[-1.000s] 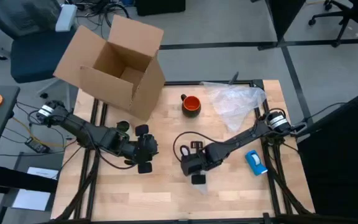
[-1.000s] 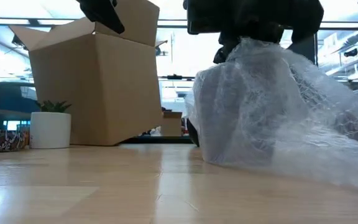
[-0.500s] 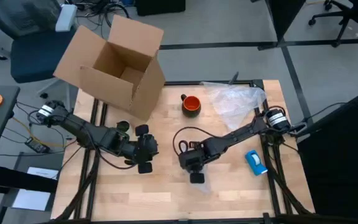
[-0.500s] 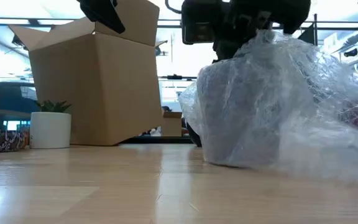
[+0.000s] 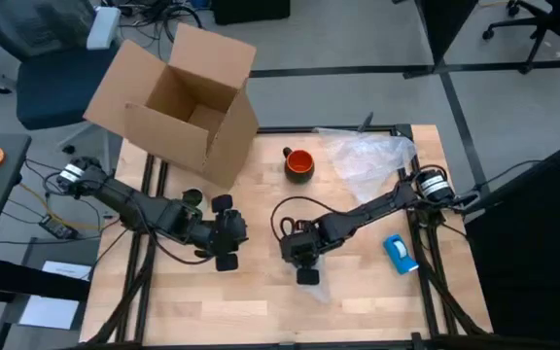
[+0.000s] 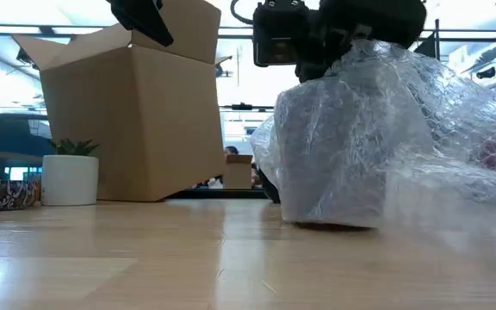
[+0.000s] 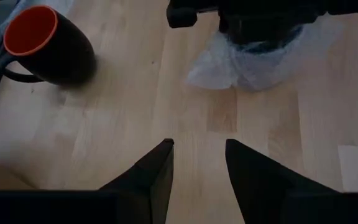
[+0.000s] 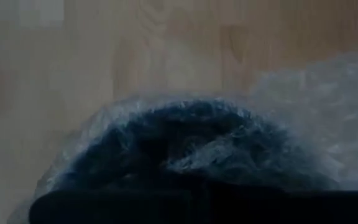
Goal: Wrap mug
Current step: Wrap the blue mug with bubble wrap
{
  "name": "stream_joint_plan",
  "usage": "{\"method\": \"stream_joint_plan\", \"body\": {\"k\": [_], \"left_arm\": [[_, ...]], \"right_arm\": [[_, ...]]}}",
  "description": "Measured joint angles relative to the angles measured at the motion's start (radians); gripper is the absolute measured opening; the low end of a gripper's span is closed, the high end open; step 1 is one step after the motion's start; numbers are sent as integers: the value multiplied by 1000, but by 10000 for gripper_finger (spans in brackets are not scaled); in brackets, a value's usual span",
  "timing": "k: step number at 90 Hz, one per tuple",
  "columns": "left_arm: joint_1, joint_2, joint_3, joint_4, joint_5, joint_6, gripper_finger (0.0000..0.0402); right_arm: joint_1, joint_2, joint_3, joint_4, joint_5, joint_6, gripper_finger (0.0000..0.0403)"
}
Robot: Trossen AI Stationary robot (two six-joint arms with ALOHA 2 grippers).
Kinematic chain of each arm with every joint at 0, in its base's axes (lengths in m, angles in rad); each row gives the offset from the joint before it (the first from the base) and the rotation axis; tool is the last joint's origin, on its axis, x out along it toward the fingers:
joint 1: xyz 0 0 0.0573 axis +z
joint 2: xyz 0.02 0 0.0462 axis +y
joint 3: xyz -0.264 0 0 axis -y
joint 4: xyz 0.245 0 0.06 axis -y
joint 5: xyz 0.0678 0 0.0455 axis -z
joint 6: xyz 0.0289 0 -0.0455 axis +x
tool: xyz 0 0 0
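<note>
- Mug (image 5: 299, 163) in the high view stands upright on the far middle of the wooden table (image 5: 261, 301), just right of the cardboard box (image 5: 178, 102) and just left of a crumpled sheet of bubble wrap (image 5: 367, 160) at the far right corner.
- High view, room to move: bare wood lies along the near edge and between the two arms; a blue tape roll (image 5: 399, 253) sits near the right edge.
- High view, arms: the left gripper (image 5: 226, 243) rests low at left centre, well apart from the mug; the right gripper (image 5: 301, 261) hangs near the table's middle, nearer than the mug, with a bit of clear wrap under it. I cannot tell from here how its jaws stand.
- Low view: a mound of bubble wrap (image 6: 377, 146) fills the right half, the right arm's dark body above it; the box (image 6: 132, 120) stands at the left, and bare tabletop runs across the foreground. The mug is not clearly seen.
- Left wrist view: the left gripper's fingers (image 7: 157, 171) stand parted with bare wood between them; the mug (image 7: 45, 46) lies ahead and off to one side, its handle turned away from the wrap (image 7: 253, 59) held up under the other arm.
- Right wrist view: blurred wrap (image 8: 185, 143) over something dark covers the lens, wood beyond; the jaws cannot be made out.
</note>
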State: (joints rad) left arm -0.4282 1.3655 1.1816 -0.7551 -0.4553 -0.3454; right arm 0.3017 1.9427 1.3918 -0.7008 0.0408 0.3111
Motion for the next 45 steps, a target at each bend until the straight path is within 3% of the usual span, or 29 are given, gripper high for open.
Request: {"method": "stream_joint_plan", "body": {"k": [27,45], "left_arm": [[0,0,0,1,0,0,129],[0,0,0,1,0,0,129]], "right_arm": [[3,1,-2,-94,162,2,0],[6,-1,29,-123,176,1,0]]}}
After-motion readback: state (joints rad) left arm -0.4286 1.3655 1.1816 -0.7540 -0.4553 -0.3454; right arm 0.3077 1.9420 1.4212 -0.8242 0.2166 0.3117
